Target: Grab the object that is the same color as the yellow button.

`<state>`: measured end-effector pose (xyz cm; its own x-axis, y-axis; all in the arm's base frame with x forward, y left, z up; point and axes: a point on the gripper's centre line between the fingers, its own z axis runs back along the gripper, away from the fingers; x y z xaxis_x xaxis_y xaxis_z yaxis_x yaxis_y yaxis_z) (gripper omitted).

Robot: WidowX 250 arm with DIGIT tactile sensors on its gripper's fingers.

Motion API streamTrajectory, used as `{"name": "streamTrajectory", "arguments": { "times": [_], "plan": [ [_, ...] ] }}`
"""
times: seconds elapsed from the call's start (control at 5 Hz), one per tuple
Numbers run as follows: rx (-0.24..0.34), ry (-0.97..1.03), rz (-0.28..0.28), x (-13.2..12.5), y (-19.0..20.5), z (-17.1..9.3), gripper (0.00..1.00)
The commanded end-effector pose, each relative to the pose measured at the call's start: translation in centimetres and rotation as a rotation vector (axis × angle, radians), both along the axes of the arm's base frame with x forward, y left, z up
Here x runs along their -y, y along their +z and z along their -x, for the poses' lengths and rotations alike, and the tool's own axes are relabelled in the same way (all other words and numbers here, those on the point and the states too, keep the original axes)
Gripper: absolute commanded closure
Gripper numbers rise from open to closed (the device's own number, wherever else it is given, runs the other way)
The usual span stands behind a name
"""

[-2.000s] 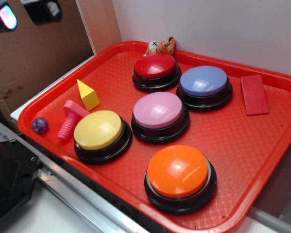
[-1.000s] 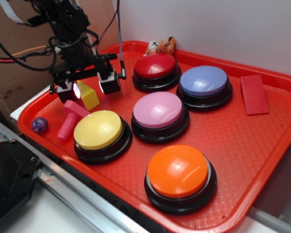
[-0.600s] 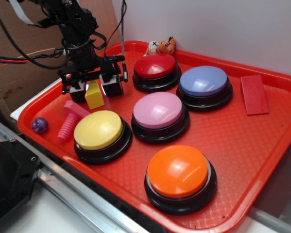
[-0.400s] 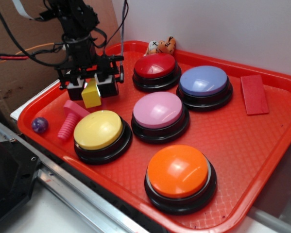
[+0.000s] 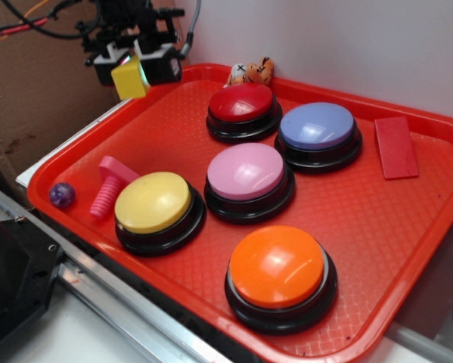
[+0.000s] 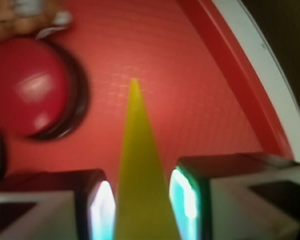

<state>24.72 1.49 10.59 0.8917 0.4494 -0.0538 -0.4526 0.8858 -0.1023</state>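
My gripper (image 5: 133, 66) is shut on the small yellow wedge block (image 5: 129, 79) and holds it in the air above the tray's far left corner. In the wrist view the block (image 6: 139, 170) shows as a yellow point between the two lit pads (image 6: 102, 210), over the red tray floor. The yellow button (image 5: 153, 203), a glossy yellow dome on a black base, sits at the tray's front left, well below and in front of the gripper.
The red tray (image 5: 408, 219) also holds a red button (image 5: 242, 103), a blue button (image 5: 317, 125), a pink button (image 5: 246, 171), an orange button (image 5: 277, 266), a pink screw toy (image 5: 107, 186), a purple ball (image 5: 61, 194), a red flat block (image 5: 396, 147) and a small plush (image 5: 252, 72). Cardboard stands at left.
The gripper came down over the yellow block, shut on it, and has lifted it up and back off the tray floor. The spot beside the pink screw toy is now bare.
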Motion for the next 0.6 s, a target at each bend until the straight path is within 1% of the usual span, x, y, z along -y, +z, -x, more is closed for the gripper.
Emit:
{"name": "streamTrajectory", "arguments": {
  "times": [0.0,0.2,0.4],
  "plan": [
    [0.120,-0.227,0.010,3.15,7.71,0.44,1.00],
    [0.177,-0.219,-0.038,3.55,8.01,0.49,1.00],
    [0.134,-0.145,-0.066,2.71,7.06,-0.30,1.00]
  ]
}}
